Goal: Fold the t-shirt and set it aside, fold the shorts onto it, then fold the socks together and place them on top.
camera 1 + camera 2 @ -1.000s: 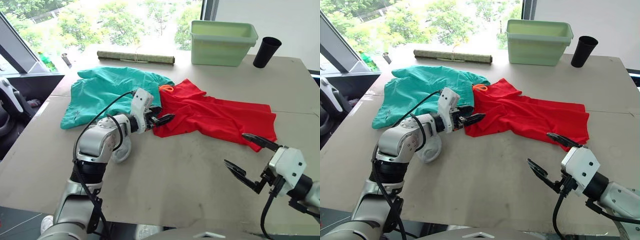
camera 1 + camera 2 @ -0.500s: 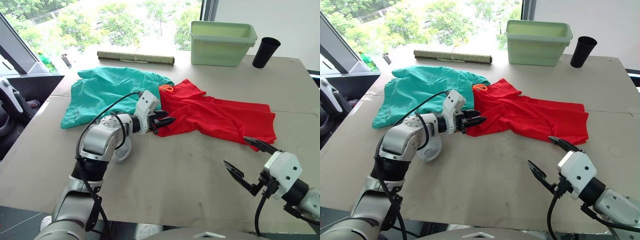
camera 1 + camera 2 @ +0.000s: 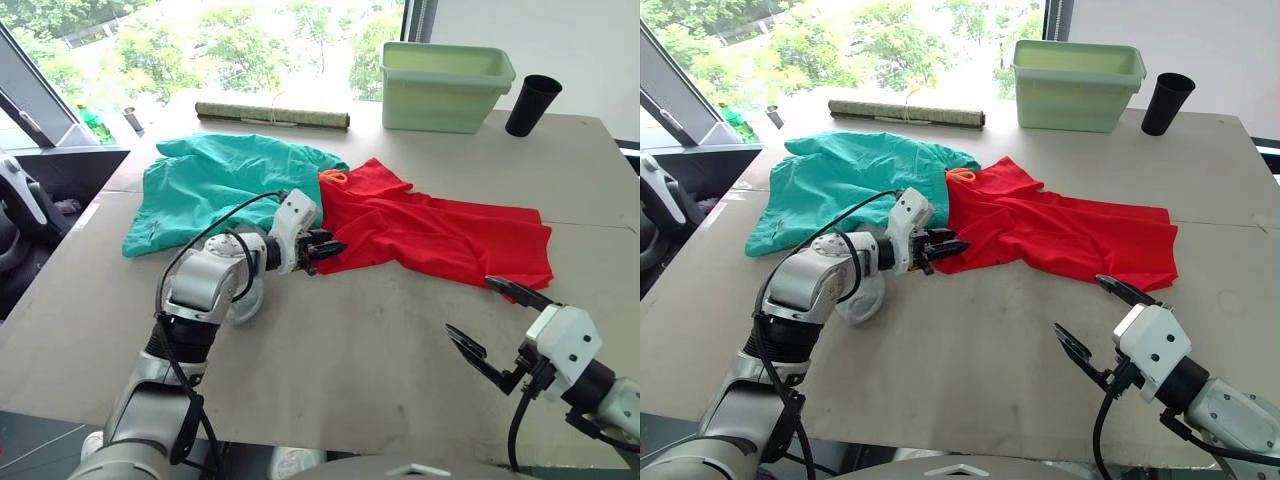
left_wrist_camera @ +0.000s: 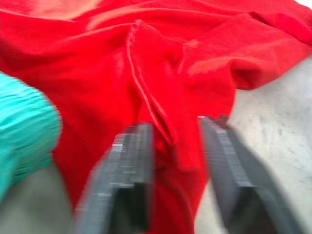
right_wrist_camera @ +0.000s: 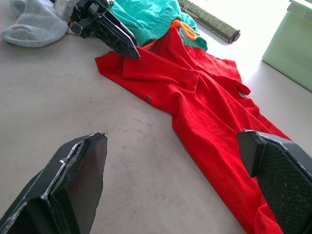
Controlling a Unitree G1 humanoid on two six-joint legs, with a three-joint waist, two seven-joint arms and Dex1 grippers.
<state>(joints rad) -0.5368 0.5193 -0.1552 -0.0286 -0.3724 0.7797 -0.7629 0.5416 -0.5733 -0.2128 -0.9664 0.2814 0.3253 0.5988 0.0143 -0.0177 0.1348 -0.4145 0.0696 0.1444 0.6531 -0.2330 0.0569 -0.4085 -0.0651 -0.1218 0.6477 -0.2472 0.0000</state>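
Left end effector (image 3: 322, 249), fingers apart, straddled a t-shirt (image 3: 440, 238) fold at frame centre. Right end effector (image 3: 492, 322) hovered open, lower right. Risk: pinching doubled layers, bunching the fold.

No writing, label, brand, number or sign can be read anywhere in these pictures.
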